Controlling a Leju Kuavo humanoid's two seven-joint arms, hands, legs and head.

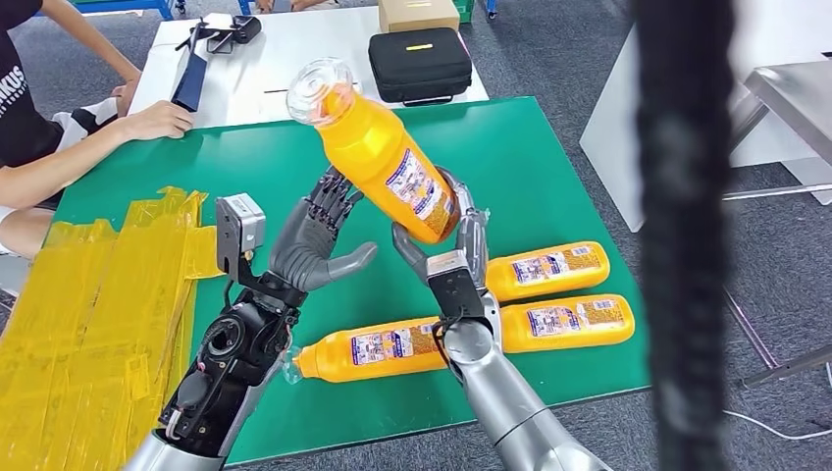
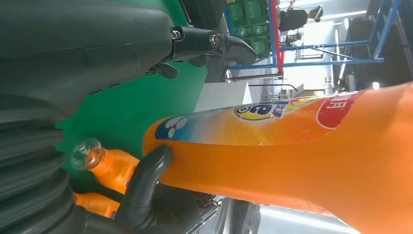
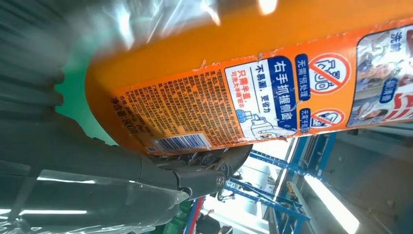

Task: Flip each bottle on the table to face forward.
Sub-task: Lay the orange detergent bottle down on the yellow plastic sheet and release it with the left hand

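Note:
My right hand (image 1: 459, 250) grips the base of an orange bottle (image 1: 383, 157) and holds it raised and tilted over the green mat (image 1: 245, 167), its clear cap pointing up and to the far left. The back label with barcode (image 3: 195, 117) faces the right wrist camera. My left hand (image 1: 314, 240) is spread open just left of the bottle; its thumb (image 2: 143, 185) and fingers (image 2: 214, 44) apart from it. Three more orange bottles lie on the mat: (image 1: 368, 350), (image 1: 547, 267), (image 1: 564, 322).
Crumpled yellow tape sheets (image 1: 108, 314) cover the mat's left side. A person's arm (image 1: 88, 137) rests at the far left corner. Behind is a white table with a black case (image 1: 419, 64) and a cardboard box (image 1: 419, 14). A dark blurred post (image 1: 682, 235) stands on the right.

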